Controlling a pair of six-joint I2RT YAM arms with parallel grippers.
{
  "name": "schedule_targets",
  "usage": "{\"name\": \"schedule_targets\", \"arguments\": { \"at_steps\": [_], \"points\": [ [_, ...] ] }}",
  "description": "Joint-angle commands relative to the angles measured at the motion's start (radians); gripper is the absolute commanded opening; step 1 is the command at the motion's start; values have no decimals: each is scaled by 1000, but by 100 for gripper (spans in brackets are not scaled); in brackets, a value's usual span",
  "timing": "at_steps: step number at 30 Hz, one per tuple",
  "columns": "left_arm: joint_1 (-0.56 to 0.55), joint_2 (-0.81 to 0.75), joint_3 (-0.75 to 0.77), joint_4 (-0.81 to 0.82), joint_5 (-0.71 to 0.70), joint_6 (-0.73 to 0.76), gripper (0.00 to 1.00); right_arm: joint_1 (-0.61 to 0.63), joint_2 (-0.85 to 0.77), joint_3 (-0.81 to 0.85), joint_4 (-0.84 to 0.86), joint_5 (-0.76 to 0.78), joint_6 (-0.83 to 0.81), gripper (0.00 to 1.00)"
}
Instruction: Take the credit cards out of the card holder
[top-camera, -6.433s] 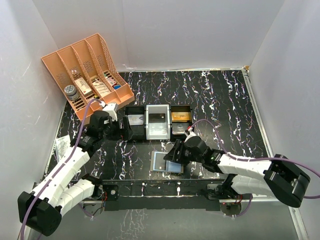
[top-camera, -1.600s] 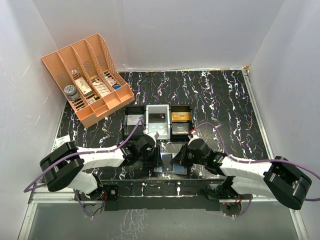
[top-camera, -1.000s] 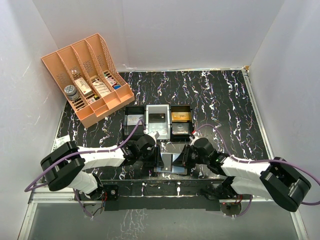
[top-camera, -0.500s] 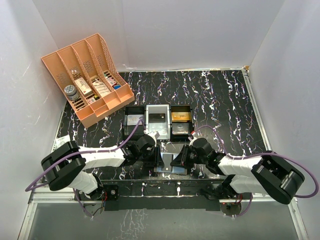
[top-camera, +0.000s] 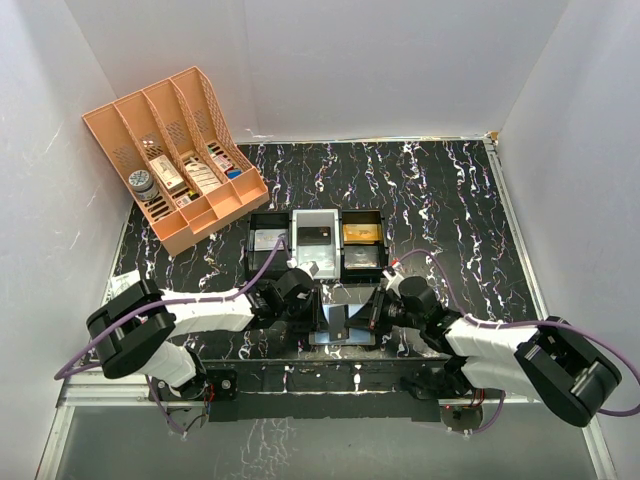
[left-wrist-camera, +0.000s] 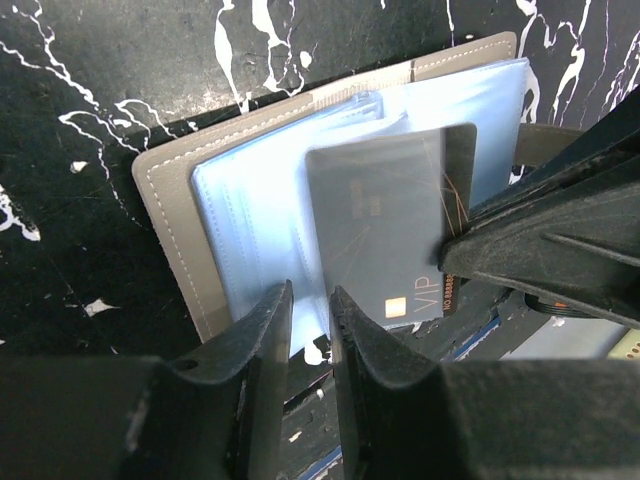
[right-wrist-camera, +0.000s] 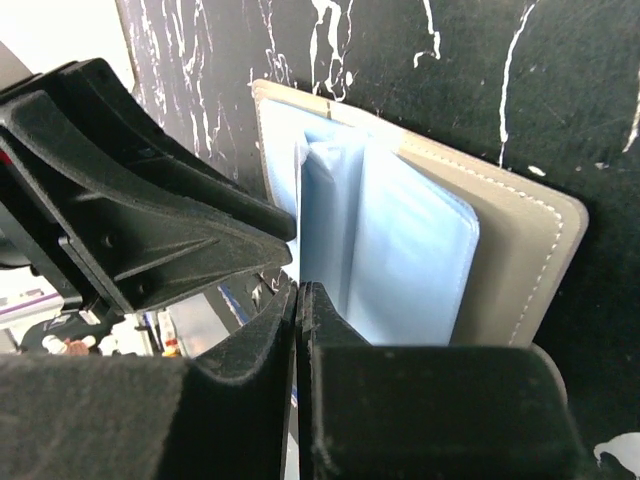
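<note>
The card holder (left-wrist-camera: 172, 232) lies open near the table's front edge (top-camera: 340, 328), a grey case with pale-blue sleeves (right-wrist-camera: 510, 250). A dark grey credit card (left-wrist-camera: 375, 230) marked VIP sticks partly out of a sleeve. My right gripper (right-wrist-camera: 298, 285) is shut on this card's right edge, the card showing edge-on between its jaws (top-camera: 373, 318). My left gripper (left-wrist-camera: 310, 297) comes in from the left (top-camera: 314, 316), its jaws narrowly apart at the card's left edge. The rest of the holder's pockets are hidden.
Behind the holder stands a row of three trays: a black one (top-camera: 252, 240), a white one (top-camera: 300, 262) and a black one (top-camera: 381, 240) holding a gold-orange card (top-camera: 362, 232). A peach rack (top-camera: 175, 150) with small boxes sits at the back left.
The right gripper's jaws have closed fully on the card's edge and its wrist has shifted slightly right. The left gripper has stayed at the holder, having come there from the trays.
</note>
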Motion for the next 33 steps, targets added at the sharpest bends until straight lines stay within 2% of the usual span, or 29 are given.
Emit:
{"name": "schedule_targets", "arguments": {
  "at_steps": [1, 12, 18, 21, 25, 29, 33],
  "points": [
    [-2, 63, -20, -156, -90, 31, 22, -16, 25, -40, 166, -81, 16, 0],
    [-2, -5, -35, -197, -112, 47, 23, -59, -21, -43, 66, -84, -12, 0],
    [-2, -69, -67, -176, -122, 86, 33, -63, -83, -71, -19, 34, 19, 0],
    [-2, -113, -72, -177, -129, 87, 35, -62, -99, -89, 22, 26, 40, 0],
    [-2, -163, -70, -136, -99, 115, 47, -63, -97, -65, 1, 18, 30, 0],
    [-2, -191, -17, -100, -51, 165, 56, -63, -52, -72, 58, -13, 40, 0],
    [-3, -149, 34, -33, 51, 200, 59, -63, 12, -72, 127, -48, 52, 0]
  ]
}}
